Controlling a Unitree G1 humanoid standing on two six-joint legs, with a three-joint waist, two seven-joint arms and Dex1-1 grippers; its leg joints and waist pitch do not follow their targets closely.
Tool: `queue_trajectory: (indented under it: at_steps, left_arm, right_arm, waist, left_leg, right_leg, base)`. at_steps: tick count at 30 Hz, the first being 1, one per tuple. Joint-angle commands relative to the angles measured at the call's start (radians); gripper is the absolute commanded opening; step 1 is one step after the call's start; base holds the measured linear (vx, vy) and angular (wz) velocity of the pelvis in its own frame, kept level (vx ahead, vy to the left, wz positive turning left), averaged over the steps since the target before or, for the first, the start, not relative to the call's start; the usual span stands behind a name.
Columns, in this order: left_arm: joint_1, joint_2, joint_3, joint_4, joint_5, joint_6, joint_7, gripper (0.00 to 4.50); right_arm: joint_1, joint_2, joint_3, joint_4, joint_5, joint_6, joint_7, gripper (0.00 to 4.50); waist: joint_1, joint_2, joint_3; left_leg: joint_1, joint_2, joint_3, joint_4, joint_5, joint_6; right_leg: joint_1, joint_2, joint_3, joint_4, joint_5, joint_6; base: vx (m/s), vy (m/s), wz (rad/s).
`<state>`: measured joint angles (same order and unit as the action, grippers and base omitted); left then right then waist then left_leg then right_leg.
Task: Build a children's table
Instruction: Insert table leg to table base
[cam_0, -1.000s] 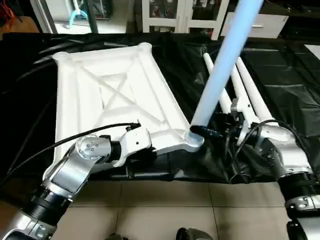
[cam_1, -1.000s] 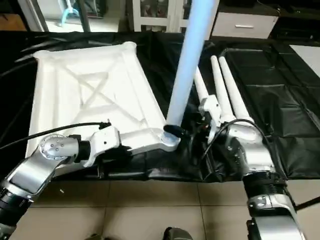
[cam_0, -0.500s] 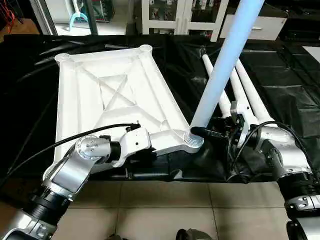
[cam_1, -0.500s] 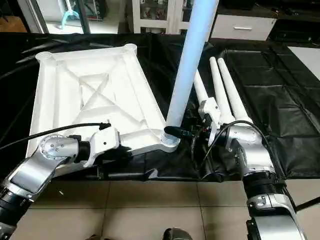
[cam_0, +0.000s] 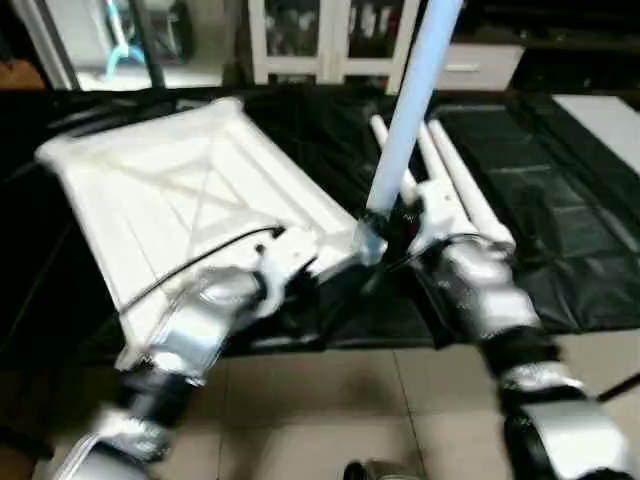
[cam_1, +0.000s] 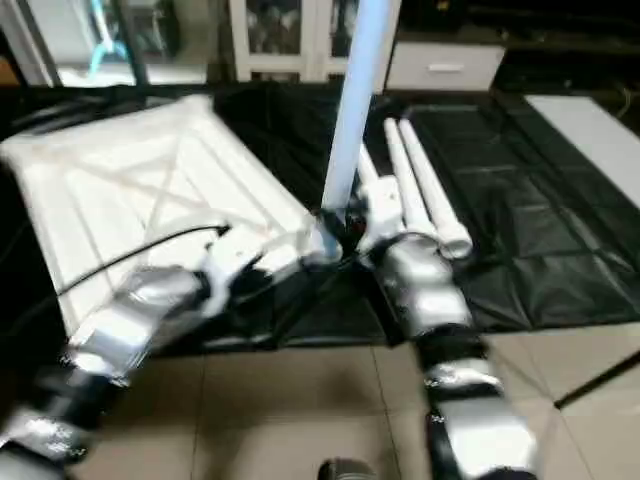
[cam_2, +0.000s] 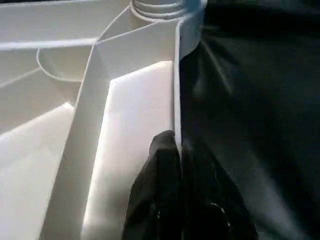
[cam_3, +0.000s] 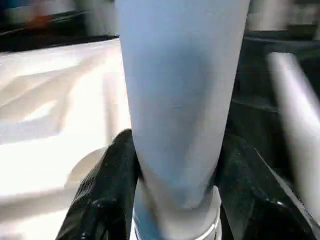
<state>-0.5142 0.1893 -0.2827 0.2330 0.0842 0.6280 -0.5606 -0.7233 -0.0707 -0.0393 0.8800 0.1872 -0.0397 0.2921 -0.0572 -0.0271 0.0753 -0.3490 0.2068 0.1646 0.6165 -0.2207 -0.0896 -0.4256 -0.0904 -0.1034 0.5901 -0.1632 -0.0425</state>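
Since a second ago the whole view has swung, so the white tabletop (cam_0: 190, 190) now sits skewed toward the upper left of the head view, its far corners still in sight; the things themselves keep their places relative to one another. One upright leg (cam_0: 405, 110) stands in the near right corner socket (cam_0: 368, 243) of the upturned tabletop, rising out of the top of the frame just right of centre. That socket is the one container holding anything. The left wrist view shows the same socket (cam_2: 160, 9) at the end of the rim.

Three more legs (cam_0: 455, 180) lie side by side on the black sheet (cam_0: 560, 200) to the right of the standing one, making four legs in all and one tabletop.

The right end effector (cam_3: 172, 200) clasps the standing leg just above the socket, a black finger (cam_3: 107, 185) on either side of it. The left end effector (cam_2: 180, 165) is clenched on the thin edge wall of the tabletop, its fingers pressed together over the rim, in the lower centre of its wrist view.

Pale floor tiles (cam_0: 330, 410) fill the bottom of the head view.
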Motion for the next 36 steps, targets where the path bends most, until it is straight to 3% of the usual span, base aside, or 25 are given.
queue_trajectory:
  at_steps: [1, 2, 3, 4, 6, 10, 11, 12, 14, 16, 18, 22, 23, 24, 25, 26, 28, 30, 31, 32, 36]
  left_arm:
    - [-0.037, -0.048, 0.044, 0.018, 0.008, 0.023, 0.102, 0.0]
    - [-0.039, -0.06, 0.046, 0.02, 0.006, 0.023, 0.113, 0.0]
    - [-0.039, -0.072, 0.045, 0.018, 0.006, 0.027, 0.121, 0.0]
    - [-0.037, -0.085, 0.04, 0.009, 0.008, 0.038, 0.124, 0.0]
    - [-0.023, -0.067, 0.032, -0.009, 0.011, 0.035, 0.1, 0.0]
    - [0.022, 0.017, 0.014, -0.033, 0.007, -0.003, 0.028, 0.0]
    - [0.038, 0.051, -0.001, -0.035, 0.011, -0.044, -0.004, 0.0]
    - [0.042, 0.06, -0.006, -0.035, 0.012, -0.062, -0.014, 0.0]
    - [0.084, 0.149, -0.042, -0.047, 0.011, -0.203, -0.128, 0.0]
    - [0.099, 0.182, -0.053, -0.053, 0.007, -0.259, -0.173, 0.0]
    - [0.122, 0.246, -0.079, -0.078, -0.008, -0.352, -0.273, 0.0]
    - [0.133, 0.285, -0.09, -0.101, -0.025, -0.361, -0.33, 0.0]
    - [0.134, 0.289, -0.089, -0.1, -0.032, -0.361, -0.339, 0.0]
    - [0.134, 0.289, -0.089, -0.1, -0.032, -0.361, -0.339, 0.0]
    - [0.135, 0.293, -0.091, -0.099, -0.039, -0.363, -0.353, 0.0]
    - [0.136, 0.298, -0.092, -0.096, -0.044, -0.373, -0.369, 0.0]
    - [0.136, 0.299, -0.092, -0.091, -0.043, -0.386, -0.374, 0.0]
    - [0.136, 0.3, -0.091, -0.088, -0.044, -0.394, -0.379, 0.0]
    - [0.135, 0.3, -0.091, -0.086, -0.045, -0.397, -0.38, 0.0]
    - [0.133, 0.298, -0.089, -0.08, -0.044, -0.408, -0.387, 0.0]
    - [0.134, 0.299, -0.088, -0.081, -0.049, -0.413, -0.392, 0.0]
  right_arm:
    - [0.044, 0.05, -0.039, 0.147, -0.03, 0.021, -0.211, 1.88]
    - [0.041, 0.066, -0.036, 0.151, -0.028, 0.018, -0.219, 1.88]
    - [0.033, 0.089, -0.031, 0.156, -0.029, 0.009, -0.221, 1.88]
    - [0.017, 0.122, -0.02, 0.163, -0.034, -0.008, -0.211, 1.88]
    - [0.005, 0.131, -0.012, 0.163, -0.035, -0.024, -0.168, 1.88]
    - [0.0, 0.101, -0.012, 0.126, 0.001, -0.081, 0.025, 1.88]
    - [-0.003, 0.081, -0.011, 0.117, 0.001, -0.107, 0.066, 2.44]
    - [-0.003, 0.075, -0.01, 0.115, 0.001, -0.112, 0.074, 2.58]
    - [-0.008, 0.01, -0.02, 0.082, 0.021, -0.113, 0.188, 2.74]
    - [-0.007, -0.016, -0.023, 0.061, 0.033, -0.11, 0.253, 2.93]
    - [-0.001, -0.073, -0.008, 0.024, 0.039, -0.102, 0.382, 3.01]
    - [0.016, -0.137, 0.003, -0.024, 0.047, -0.101, 0.524, 3.23]
    - [0.021, -0.151, 0.004, -0.037, 0.056, -0.094, 0.557, 3.23]
    - [0.021, -0.151, 0.004, -0.037, 0.056, -0.094, 0.557, 3.23]
    - [0.028, -0.167, 0.006, -0.05, 0.064, -0.086, 0.59, 3.23]
    - [0.034, -0.183, 0.008, -0.059, 0.069, -0.083, 0.628, 3.23]
    - [0.043, -0.206, 0.014, -0.072, 0.076, -0.066, 0.688, 3.23]
    - [0.046, -0.214, 0.013, -0.082, 0.084, -0.061, 0.711, 3.23]
    - [0.048, -0.216, 0.012, -0.087, 0.088, -0.06, 0.719, 3.23]
    - [0.052, -0.22, 0.01, -0.104, 0.102, -0.054, 0.739, 3.23]
    - [0.065, -0.216, -0.005, -0.13, 0.118, -0.041, 0.746, 3.08]
  waist:
    - [-0.007, 0.015, -0.049]
    - [-0.013, 0.021, -0.045]
    - [-0.016, 0.024, -0.045]
    - [-0.023, 0.023, -0.044]
    - [-0.033, 0.027, -0.038]
    - [-0.046, 0.029, -0.042]
    - [-0.049, 0.028, -0.046]
    - [-0.05, 0.027, -0.044]
    - [-0.051, 0.026, -0.05]
    - [-0.047, 0.025, -0.053]
    - [-0.029, 0.024, -0.055]
    - [0.0, 0.027, -0.059]
    - [0.007, 0.026, -0.069]
    - [0.01, 0.025, -0.072]
    - [0.017, 0.022, -0.074]
    - [0.025, 0.026, -0.076]
    - [0.035, 0.025, -0.075]
    - [0.04, 0.025, -0.069]
    - [0.04, 0.025, -0.069]
    - [0.042, 0.024, -0.064]
    - [0.041, 0.024, -0.059]
  left_leg:
    - [0.002, 0.004, -0.008, -0.08, -0.355, 0.021]
    - [0.013, 0.007, -0.014, -0.084, -0.415, 0.023]
    - [0.017, 0.008, -0.017, -0.084, -0.437, 0.026]
    - [0.01, 0.01, -0.024, -0.089, -0.465, 0.028]
    - [0.008, 0.014, -0.032, -0.098, -0.512, 0.025]
    - [-0.003, 0.015, -0.038, -0.104, -0.502, 0.028]
    - [-0.007, 0.016, -0.035, -0.103, -0.472, 0.035]
    - [-0.013, 0.016, -0.033, -0.104, -0.444, 0.043]
    - [-0.018, 0.017, -0.031, -0.104, -0.394, 0.057]
    - [-0.016, 0.017, -0.021, -0.101, -0.324, 0.08]
    - [-0.011, 0.019, -0.009, -0.094, -0.254, 0.105]
    - [0.008, 0.024, 0.013, -0.085, -0.174, 0.125]
    - [-0.003, 0.022, 0.014, -0.082, -0.095, 0.146]
    - [-0.006, 0.019, 0.014, -0.078, -0.048, 0.164]
    - [-0.011, 0.015, 0.015, -0.069, 0.029, 0.201]
    - [-0.006, 0.015, 0.017, -0.065, 0.067, 0.236]
    - [-0.007, 0.016, 0.016, -0.063, 0.088, 0.264]
    - [-0.007, 0.02, 0.016, -0.066, 0.048, 0.251]
    - [-0.007, 0.02, 0.016, -0.066, 0.048, 0.251]
    - [-0.006, 0.022, 0.016, -0.071, -0.011, 0.22]
    - [-0.004, 0.022, 0.015, -0.08, -0.104, 0.144]
  right_leg:
    - [0.042, -0.04, 0.02, -0.113, -0.588, -0.054]
    - [0.038, -0.039, 0.005, -0.123, -0.586, -0.044]
    - [0.038, -0.04, 0.0, -0.127, -0.577, -0.044]
    - [0.045, -0.042, -0.006, -0.125, -0.56, -0.045]
    - [0.052, -0.043, -0.015, -0.128, -0.551, -0.039]
    - [0.063, -0.056, -0.007, -0.122, -0.495, -0.07]
    - [0.064, -0.06, 0.002, -0.115, -0.454, -0.098]
    - [0.064, -0.059, 0.007, -0.11, -0.425, -0.124]
    - [0.072, -0.062, 0.013, -0.102, -0.392, -0.145]
    - [0.07, -0.059, 0.022, -0.096, -0.32, -0.18]
    - [0.065, -0.055, 0.033, -0.084, -0.279, -0.208]
    - [0.048, -0.046, 0.051, -0.063, -0.189, -0.259]
    - [0.062, -0.045, 0.054, -0.044, -0.1, -0.279]
    - [0.065, -0.043, 0.055, -0.036, -0.046, -0.292]
    - [0.063, -0.041, 0.059, -0.023, 0.05, -0.312]
    - [0.06, -0.041, 0.06, -0.018, 0.098, -0.327]
    - [0.062, -0.042, 0.058, -0.016, 0.098, -0.33]
    - [0.061, -0.044, 0.057, -0.023, 0.012, -0.317]
    - [0.061, -0.044, 0.057, -0.023, 0.012, -0.317]
    - [0.062, -0.044, 0.057, -0.033, -0.069, -0.299]
    - [0.061, -0.043, 0.059, -0.047, -0.185, -0.263]
  base:
    - [0.0, 0.0, 0.0]
    - [0.0, 0.0, 0.0]
    - [0.0, 0.0, 0.0]
    - [0.0, 0.0, 0.0]
    - [0.0, 0.0, 0.0]
    - [0.0, 0.0, 0.0]
    - [0.0, 0.0, 0.0]
    - [0.0, 0.0, 0.0]
    - [0.0, 0.0, 0.0]
    - [0.0, 0.0, 0.0]
    - [0.0, 0.0, 0.0]
    - [0.082, -0.04, 0.15]
    - [0.078, -0.032, 0.1]
    - [0.075, -0.024, -0.01]
    - [0.061, -0.012, 0.02]
    - [0.061, -0.012, 0.02]
    - [0.0, 0.0, 0.0]
    - [0.0, 0.0, 0.0]
    - [0.0, 0.0, 0.0]
    - [0.0, 0.0, 0.0]
    - [0.0, 0.0, 0.0]
